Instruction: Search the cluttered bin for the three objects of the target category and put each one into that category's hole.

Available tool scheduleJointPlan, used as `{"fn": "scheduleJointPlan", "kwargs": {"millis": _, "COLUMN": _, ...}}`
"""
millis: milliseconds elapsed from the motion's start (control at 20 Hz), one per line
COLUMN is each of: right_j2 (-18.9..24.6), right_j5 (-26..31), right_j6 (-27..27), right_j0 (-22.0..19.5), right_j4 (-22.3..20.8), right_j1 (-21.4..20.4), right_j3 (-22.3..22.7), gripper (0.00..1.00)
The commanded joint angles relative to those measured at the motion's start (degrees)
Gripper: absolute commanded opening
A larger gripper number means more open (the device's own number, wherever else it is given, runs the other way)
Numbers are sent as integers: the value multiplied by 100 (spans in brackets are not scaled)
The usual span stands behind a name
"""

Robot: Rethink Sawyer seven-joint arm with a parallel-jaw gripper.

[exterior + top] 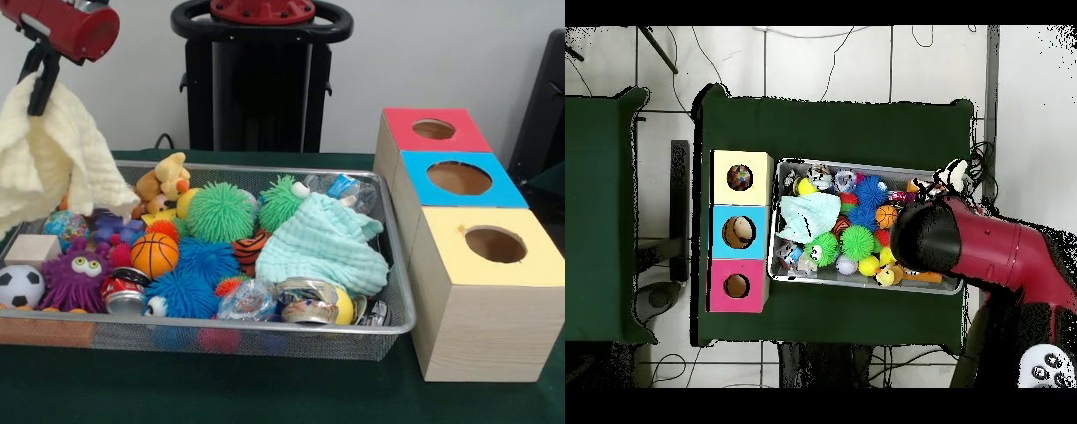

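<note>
Even, soft indoor light, moderately bright, with no hard shadows. Small glints show on the shiny wrappers in the bin. The front view is slightly soft throughout.

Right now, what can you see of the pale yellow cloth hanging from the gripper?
The pale yellow crinkled muslin cloth hangs limp from the black gripper, pinched at its top corner and draping in soft folds. It is lifted over one end of the silver wire mesh bin, apart from the mint green cloth lying in the bin. Whether its lower edge touches the toys is unclear.
</note>
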Motion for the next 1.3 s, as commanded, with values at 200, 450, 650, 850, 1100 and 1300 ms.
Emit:
{"fn": "scheduleJointPlan", "kwargs": {"millis": 200, "right_j2": 316, "right_j5": -375, "right_j6": 30, "right_j0": -209, "right_j4": -322, "right_j1": 185, "right_j3": 798, "gripper": 0}}
{"fn": "scheduleJointPlan", "kwargs": {"millis": 450, "right_j2": 579, "right_j5": -741, "right_j6": -92, "right_j0": -464, "right_j4": -333, "right_j1": 207, "right_j3": 966, "gripper": 0}}
{"fn": "scheduleJointPlan", "kwargs": {"millis": 650, "right_j2": 851, "right_j5": -1062, "right_j6": -267, "right_j0": -701, "right_j4": -417, "right_j1": 208, "right_j3": 1145, "gripper": 0}}
{"fn": "scheduleJointPlan", "kwargs": {"millis": 850, "right_j2": 1102, "right_j5": -879, "right_j6": -431, "right_j0": -876, "right_j4": -305, "right_j1": 70, "right_j3": 1461, "gripper": 0}}
{"fn": "scheduleJointPlan", "kwargs": {"millis": 1100, "right_j2": 1014, "right_j5": -762, "right_j6": -294, "right_j0": -749, "right_j4": -345, "right_j1": 13, "right_j3": 1506, "gripper": 0}}
{"fn": "scheduleJointPlan", "kwargs": {"millis": 1300, "right_j2": 771, "right_j5": -743, "right_j6": -80, "right_j0": -459, "right_j4": -444, "right_j1": 124, "right_j3": 1350, "gripper": 0}}
